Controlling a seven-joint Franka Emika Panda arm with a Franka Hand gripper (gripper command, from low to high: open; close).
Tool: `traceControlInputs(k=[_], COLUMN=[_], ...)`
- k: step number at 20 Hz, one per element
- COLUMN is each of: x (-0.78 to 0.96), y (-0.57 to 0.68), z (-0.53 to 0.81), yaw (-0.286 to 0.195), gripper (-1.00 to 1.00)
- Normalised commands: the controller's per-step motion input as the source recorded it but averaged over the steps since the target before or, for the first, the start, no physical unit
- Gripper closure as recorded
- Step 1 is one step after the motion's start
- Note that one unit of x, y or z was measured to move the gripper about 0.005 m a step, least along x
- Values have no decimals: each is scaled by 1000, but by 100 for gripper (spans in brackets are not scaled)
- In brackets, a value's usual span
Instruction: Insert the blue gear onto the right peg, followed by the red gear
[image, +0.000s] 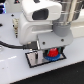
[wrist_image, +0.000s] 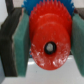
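Note:
In the wrist view the red gear (wrist_image: 49, 42) fills the middle, held between my two teal fingers (wrist_image: 21, 42), which press on its sides. My gripper (wrist_image: 49, 56) is shut on it. The blue gear (wrist_image: 45, 7) shows as a toothed rim just behind the red one. In the exterior view the gripper (image: 50, 50) hangs low over the black-rimmed grey plate (image: 34, 60), with the red gear (image: 51, 54) directly above the blue gear (image: 50, 59) lying on the plate. The right peg's grey tip shows in the red gear's centre hole.
The white robot arm (image: 37, 20) covers much of the exterior view. A black cable (image: 10, 46) runs across the white table at that view's left. Dark background lies beyond the table edge at that view's right.

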Motion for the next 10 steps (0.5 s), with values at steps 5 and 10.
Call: traceControlInputs(k=[5, 10], x=[77, 19], y=[76, 132], z=[189, 522], yaw=[0, 0], gripper=[-100, -100])
